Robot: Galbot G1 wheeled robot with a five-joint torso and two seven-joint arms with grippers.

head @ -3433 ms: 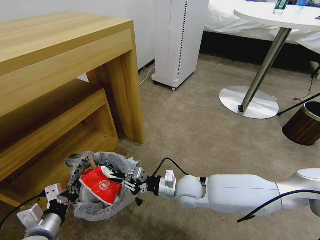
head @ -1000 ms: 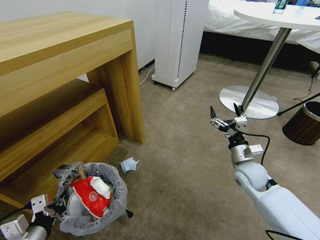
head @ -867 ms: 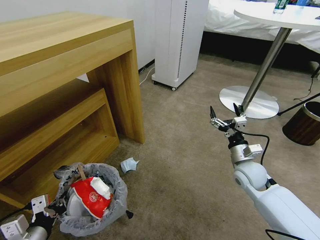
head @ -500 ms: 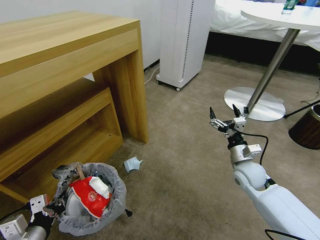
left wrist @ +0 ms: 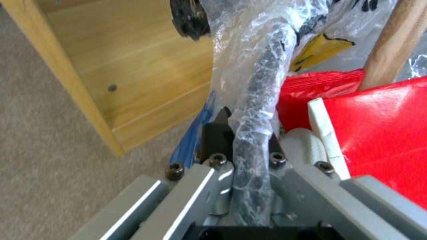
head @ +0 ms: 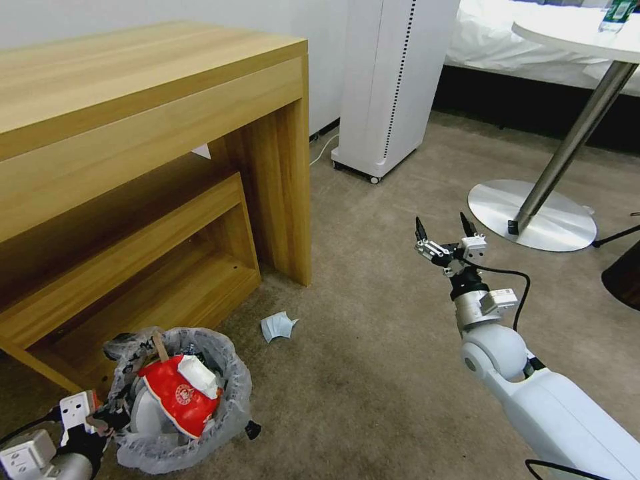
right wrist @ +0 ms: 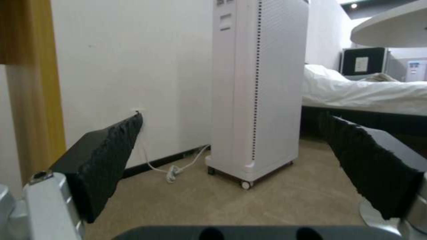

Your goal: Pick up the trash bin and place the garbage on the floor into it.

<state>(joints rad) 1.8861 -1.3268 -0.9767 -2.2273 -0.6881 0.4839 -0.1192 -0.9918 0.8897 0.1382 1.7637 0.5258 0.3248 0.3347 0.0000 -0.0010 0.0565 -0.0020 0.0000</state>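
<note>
One piece of litter lies loose on the beige short-pile carpet floor (head: pixel 373 347): a crumpled pale blue face mask (head: pixel 278 326), at about one o'clock from the small round black trash bin (head: pixel 179 400) and just in front of the light oak desk (head: pixel 147 133) leg. The bin, lined with a crinkly translucent white plastic bag, sits at the lower left, heaped with a glossy red wrapper (head: pixel 175 395), a white wad and a wooden stick (head: pixel 159 345). The left hand (head: pixel 100 419) is clamped on the bin's bag-wrapped rim at its eight o'clock edge; the left wrist view shows the dark pads pinching rim and film together. The right hand (head: pixel 441 235) hangs raised over bare carpet at two o'clock from the mask, fingers spread wide and empty. Judging from this, the mask is what remains to collect. It is thin, soft and folded, so the pads should press down into the pile and close on a raised crease rather than a flat edge. The slippery liner could slide on the rim, so the bin is best carried level.
</note>
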